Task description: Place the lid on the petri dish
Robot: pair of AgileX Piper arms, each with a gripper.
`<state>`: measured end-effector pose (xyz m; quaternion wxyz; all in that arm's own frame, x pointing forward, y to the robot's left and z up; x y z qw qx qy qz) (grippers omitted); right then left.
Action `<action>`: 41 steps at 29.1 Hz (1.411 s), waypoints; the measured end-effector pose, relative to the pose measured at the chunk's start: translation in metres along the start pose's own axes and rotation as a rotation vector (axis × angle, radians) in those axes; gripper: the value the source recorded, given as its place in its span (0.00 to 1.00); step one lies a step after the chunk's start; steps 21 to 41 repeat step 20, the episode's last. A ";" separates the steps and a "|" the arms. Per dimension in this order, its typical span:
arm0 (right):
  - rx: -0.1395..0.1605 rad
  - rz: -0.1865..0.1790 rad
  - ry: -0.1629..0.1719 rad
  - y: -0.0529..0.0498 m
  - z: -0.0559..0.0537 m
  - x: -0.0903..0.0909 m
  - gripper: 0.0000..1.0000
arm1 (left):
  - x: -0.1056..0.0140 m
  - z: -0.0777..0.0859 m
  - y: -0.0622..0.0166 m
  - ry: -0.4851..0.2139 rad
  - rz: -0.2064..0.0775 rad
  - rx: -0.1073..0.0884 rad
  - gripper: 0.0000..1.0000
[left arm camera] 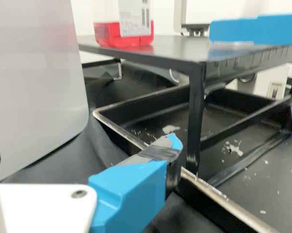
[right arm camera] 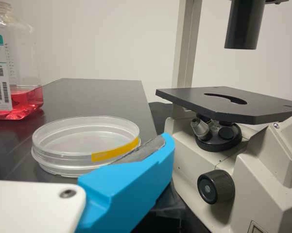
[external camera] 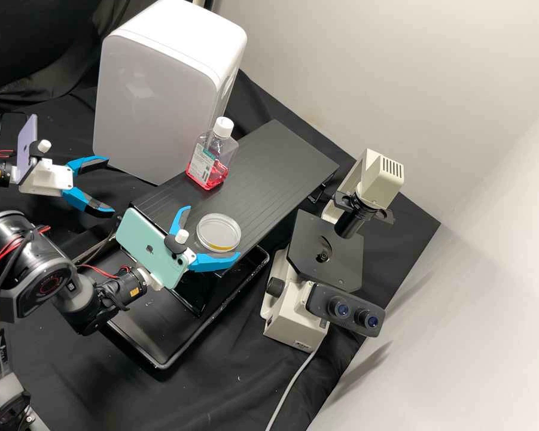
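A clear round petri dish [external camera: 219,233] with a yellow strip on its side stands on the near end of the black raised platform [external camera: 269,173]. In the right wrist view the petri dish [right arm camera: 85,143] shows two stacked clear layers. My right gripper [external camera: 212,234] is open, with one blue finger on each side of the dish; whether they touch it I cannot tell. One of its fingers [right arm camera: 131,182] lies right beside the dish. My left gripper [external camera: 110,184] hangs open and empty to the left of the platform, in front of the white box.
A bottle of red liquid [external camera: 212,158] stands on the platform's far left part. A large white box [external camera: 167,84] rises behind it. A microscope [external camera: 335,263] stands to the right. A black tray [left arm camera: 150,121] lies under the platform.
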<state>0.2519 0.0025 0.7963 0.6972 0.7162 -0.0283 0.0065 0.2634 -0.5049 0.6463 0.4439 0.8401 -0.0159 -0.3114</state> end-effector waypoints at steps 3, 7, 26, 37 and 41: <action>-0.001 -0.004 0.001 -0.002 -0.001 -0.001 1.00 | -0.005 0.003 0.0036 -0.004 0.010 0.000 1.00; -0.023 0.000 -0.026 -0.007 -0.001 -0.005 1.00 | -0.006 0.004 0.0063 -0.007 0.021 0.000 1.00; -0.030 0.033 -0.078 -0.009 -0.001 -0.024 1.00 | -0.007 0.003 0.0061 -0.007 0.020 0.000 1.00; -0.030 0.033 -0.078 -0.009 -0.001 -0.024 1.00 | -0.007 0.003 0.0061 -0.007 0.020 0.000 1.00; -0.030 0.033 -0.078 -0.009 -0.001 -0.024 1.00 | -0.007 0.003 0.0061 -0.007 0.020 0.000 1.00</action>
